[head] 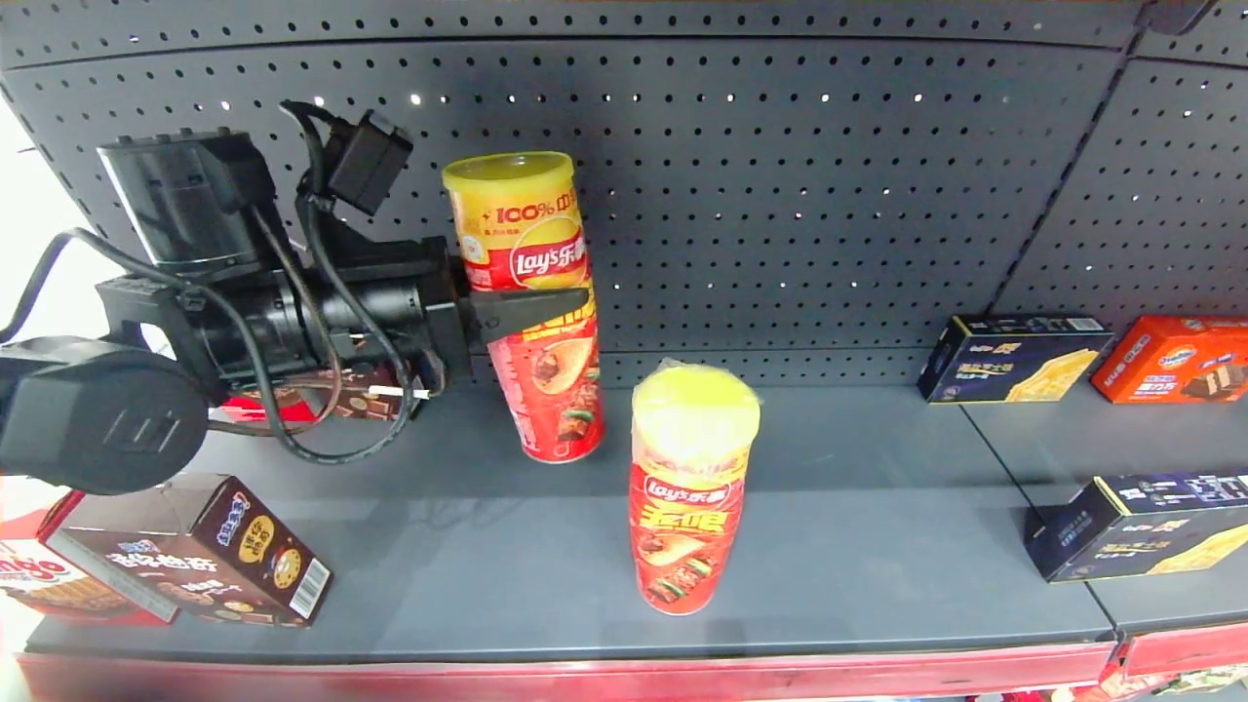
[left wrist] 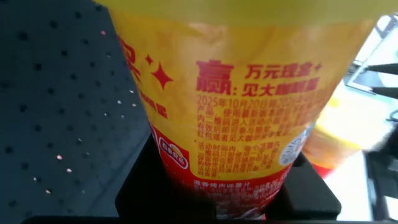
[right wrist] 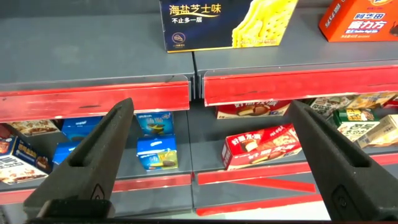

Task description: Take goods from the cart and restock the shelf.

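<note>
chip can duty looks to sit wholly with the left arm. closest in, the right gripper [right wrist: 210, 104] hangs in front of the lower shelves, fingers spread wide with nothing between them, and it is best kept out of the way.

on the shelf [head: 858, 507] itself, a brown box [head: 224, 551] lies at the front left corner. the front chip can [head: 690, 507] stands upright a little back from the lip, yellow lid up. behind it and to its left, the held chip can [head: 551, 390] is at the rear of the deck, just in front of the pegboard panel [head: 829, 195]. the left gripper [head: 536, 304] comes in from the side and is closed around the can's middle, one finger lying across the front of the label. the base seems to be at or just above the deck, and i cannot tell whether it touches. the can looks to lean slightly, top toward the arm.

the step in hand is most likely the set-down. to do it well, i would square the can upright first and lower it until the whole base sits flat. then part the fingers only enough to clear the wall. a tall narrow can tips easily, so the arm should draw back sideways along its own line, not forward toward the front chip can. two dark blue boxes [head: 1014, 359] and an orange box [head: 1175, 359] sit well apart to the right and should not matter.
</note>
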Controlling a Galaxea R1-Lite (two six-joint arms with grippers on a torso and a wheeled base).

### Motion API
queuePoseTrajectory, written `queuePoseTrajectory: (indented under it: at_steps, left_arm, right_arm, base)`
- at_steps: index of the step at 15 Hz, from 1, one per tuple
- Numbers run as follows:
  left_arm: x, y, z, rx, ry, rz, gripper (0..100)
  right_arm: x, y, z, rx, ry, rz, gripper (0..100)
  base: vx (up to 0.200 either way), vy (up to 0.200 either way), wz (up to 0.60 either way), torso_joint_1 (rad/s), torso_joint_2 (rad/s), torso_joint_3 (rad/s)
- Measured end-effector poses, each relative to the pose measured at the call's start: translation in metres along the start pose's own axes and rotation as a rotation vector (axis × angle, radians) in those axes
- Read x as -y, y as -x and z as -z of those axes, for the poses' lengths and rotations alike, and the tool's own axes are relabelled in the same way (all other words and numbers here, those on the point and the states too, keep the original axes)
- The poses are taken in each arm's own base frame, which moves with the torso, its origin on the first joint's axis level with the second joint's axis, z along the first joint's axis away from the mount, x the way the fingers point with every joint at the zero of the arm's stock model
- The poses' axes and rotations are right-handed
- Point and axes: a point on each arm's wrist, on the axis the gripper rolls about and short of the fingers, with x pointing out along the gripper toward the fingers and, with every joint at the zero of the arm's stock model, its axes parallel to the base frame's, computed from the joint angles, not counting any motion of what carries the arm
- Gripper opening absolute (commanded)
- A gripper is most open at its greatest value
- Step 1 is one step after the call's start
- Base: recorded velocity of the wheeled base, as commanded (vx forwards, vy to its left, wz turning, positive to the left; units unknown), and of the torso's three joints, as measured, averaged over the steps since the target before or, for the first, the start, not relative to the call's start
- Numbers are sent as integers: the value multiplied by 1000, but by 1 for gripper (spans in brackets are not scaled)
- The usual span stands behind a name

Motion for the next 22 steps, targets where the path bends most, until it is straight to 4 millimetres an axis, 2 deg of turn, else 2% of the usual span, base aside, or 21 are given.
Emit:
queuePoseTrajectory:
  at_steps: [3, 6, 11, 22]
  left_arm:
    - [-23, -12, 1, 11, -26, -20, 0]
    - [-38, -28, 13, 4, -61, -13, 0]
    - [-42, -53, 29, -10, -61, 30, 0]
    - [-63, -79, 51, -10, -108, 45, 0]
  right_arm:
    - [0, 0, 0, 0, 0, 0, 100]
    - [0, 0, 0, 0, 0, 0, 100]
    - [0, 0, 0, -1, 0, 0, 100]
    - [0, 0, 0, -1, 0, 0, 100]
  base:
    - [0, 0, 0, 0, 0, 0]
    - [0, 0, 0, 0, 0, 0]
    - [0, 0, 0, 0, 0, 0]
    - [0, 0, 0, 0, 0, 0]
